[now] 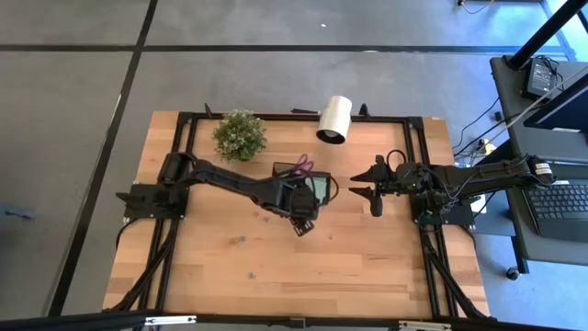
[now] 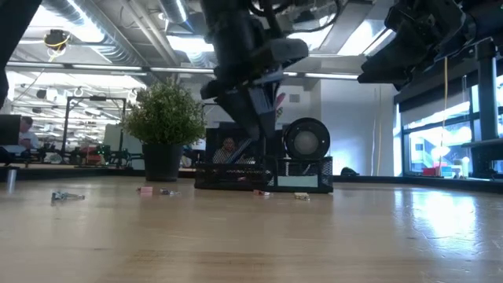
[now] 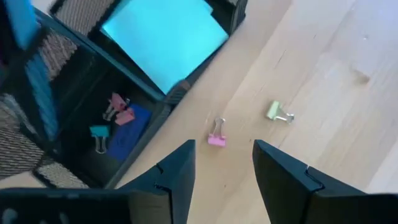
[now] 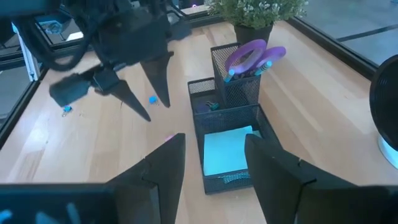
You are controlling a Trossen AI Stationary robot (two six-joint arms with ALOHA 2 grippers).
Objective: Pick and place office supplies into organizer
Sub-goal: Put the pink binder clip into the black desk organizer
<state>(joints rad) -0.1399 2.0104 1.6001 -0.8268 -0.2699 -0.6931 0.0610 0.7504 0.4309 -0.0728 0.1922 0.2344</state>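
Observation:
The black mesh organizer (image 1: 308,181) stands mid-table. Its taller cup holds the purple-handled scissors (image 4: 252,55). A light sticky-note pad (image 3: 165,36) lies in its low tray, and small clips (image 3: 117,112) lie in another compartment. My left gripper (image 3: 224,168) is open and hovers off the table by the organizer's near side (image 1: 301,221), over a pink clip (image 3: 216,139). A pale green clip (image 3: 277,112) lies close by. My right gripper (image 4: 214,165) is open and waits to the organizer's right (image 1: 372,198), raised.
A potted plant (image 1: 241,135) and a white lamp (image 1: 334,119) stand near the far edge. More small clips lie on the table left of the organizer (image 2: 67,196) (image 4: 152,99). The near half of the table (image 1: 294,276) is bare wood apart from small pieces.

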